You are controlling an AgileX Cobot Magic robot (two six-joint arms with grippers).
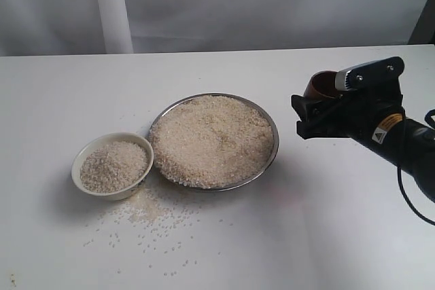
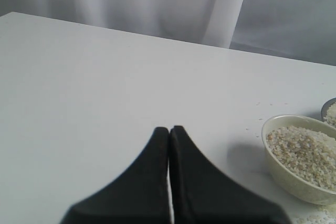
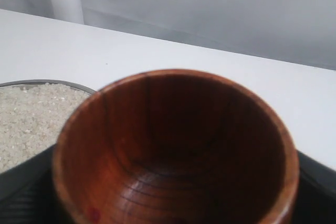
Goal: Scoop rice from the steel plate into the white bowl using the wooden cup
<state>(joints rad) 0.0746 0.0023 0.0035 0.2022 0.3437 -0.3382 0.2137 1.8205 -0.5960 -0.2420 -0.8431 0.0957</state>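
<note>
The steel plate (image 1: 270, 124) sits mid-table, heaped with rice (image 1: 212, 140). Touching its left rim is the white bowl (image 1: 88, 155), nearly full of rice (image 1: 113, 166); the left wrist view shows the same bowl (image 2: 286, 178). Right of the plate and above the table, my right gripper (image 1: 314, 115) is shut on the wooden cup (image 1: 321, 86). The cup (image 3: 173, 150) fills the right wrist view, empty inside, with the plate's rim (image 3: 50, 83) beside it. My left gripper (image 2: 169, 129) is shut on nothing, over bare table beside the bowl, and is out of the exterior view.
Loose grains (image 1: 153, 221) lie scattered on the white table in front of the bowl and plate. A pale curtain and a white post (image 1: 112, 8) stand behind the table's far edge.
</note>
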